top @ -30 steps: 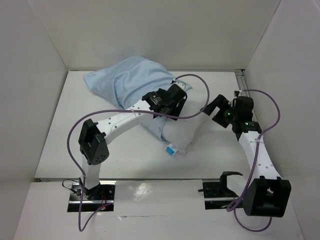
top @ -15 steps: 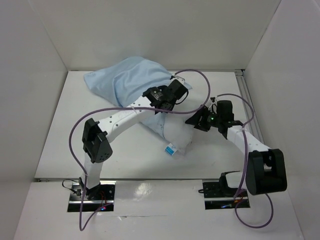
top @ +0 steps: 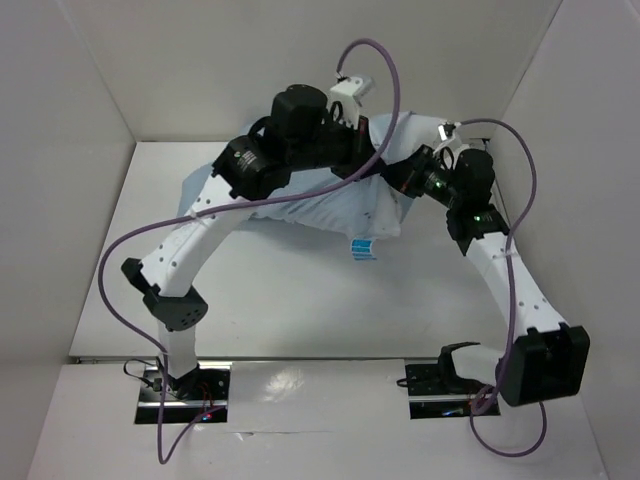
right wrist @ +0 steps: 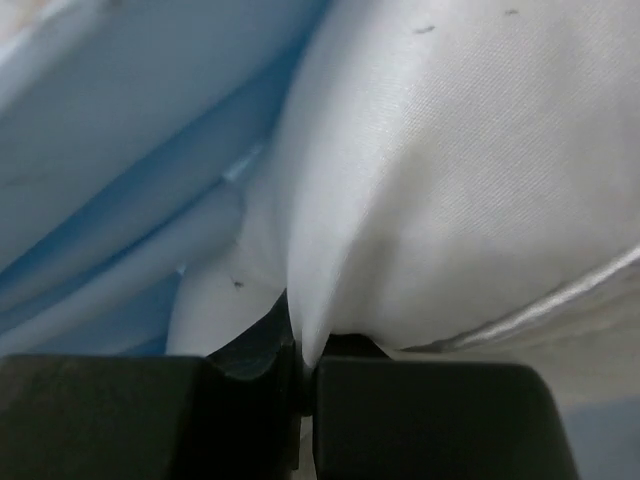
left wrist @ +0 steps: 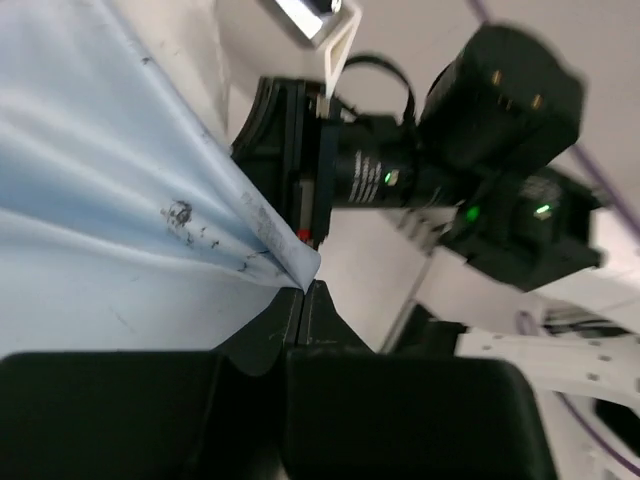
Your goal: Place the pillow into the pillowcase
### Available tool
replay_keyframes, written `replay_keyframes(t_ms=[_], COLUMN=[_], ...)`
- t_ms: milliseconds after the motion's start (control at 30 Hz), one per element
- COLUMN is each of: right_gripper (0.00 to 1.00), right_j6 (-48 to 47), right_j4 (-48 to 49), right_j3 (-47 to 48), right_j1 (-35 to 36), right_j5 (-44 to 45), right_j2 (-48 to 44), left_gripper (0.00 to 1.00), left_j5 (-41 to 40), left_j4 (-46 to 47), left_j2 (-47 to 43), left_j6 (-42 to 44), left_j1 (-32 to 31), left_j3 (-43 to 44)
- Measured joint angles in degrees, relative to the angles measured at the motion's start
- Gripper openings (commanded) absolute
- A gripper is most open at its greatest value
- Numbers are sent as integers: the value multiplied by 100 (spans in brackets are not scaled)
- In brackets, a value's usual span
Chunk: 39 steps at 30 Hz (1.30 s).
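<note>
The pillowcase (top: 300, 205) and the white pillow (top: 378, 215) hang together as one bundle, lifted near the back wall. The pillow's blue-and-white tag (top: 362, 248) dangles at the bundle's lower edge. My left gripper (top: 366, 150) is shut on a light blue, speckled edge of the pillowcase (left wrist: 150, 190); its jaws (left wrist: 303, 288) meet on that corner. My right gripper (top: 400, 178) is close beside it and shows across the left wrist view as a black body (left wrist: 400, 170). Its jaws (right wrist: 303, 345) pinch a fold of the white pillow (right wrist: 450, 170), with blue pillowcase cloth (right wrist: 120, 140) to the left.
White walls close in the table (top: 300, 300) at the back and on both sides. Purple cables (top: 385, 70) loop above and around both arms. The arm bases (top: 180, 380) sit at the near edge. The two wrists are almost touching.
Both arms have swung up and toward the back wall, lifting the pillowcase and pillow off the table. The right gripper came in to the pillow's side and shut; the left gripper shut earlier.
</note>
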Motion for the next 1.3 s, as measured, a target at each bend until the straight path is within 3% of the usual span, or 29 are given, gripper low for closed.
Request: replay_keyframes(t_ms=[133,300,433,633,967,1167,1300], right_gripper=[0,0,0,0,0,0,0], right_j6=[361,772,968,1467,1775,1934,2162], right_j4=[1200,2341,2337,2684,2253,2240,2400], right_j3=[-752,-1451,-1860,-2393,-2240,-2044,-2024], right_j1=[573,1043,1060,1025,-262,-498,-352], right_j5=[302,632,780,719,-92,-407,-407], right_j2=[-337,796,1399,962,-490,-297,273], left_gripper=[0,0,0,0,0,0,0], left_j5=[780,1001,988,1130,1012,1001,1038], left_j4=[299,289,483,1080,1309,1298,1276], left_j2=[-197,-210,-267,-966,-1952,-2288,-2264], left_j6=[-284,-472,-675,-896,-581,-426,-407], left_j1=[74,2,-44,-262,-146,-79,-387], left_j3=[-146,-1147,-2420,-3926,-4916,-5613,-5534])
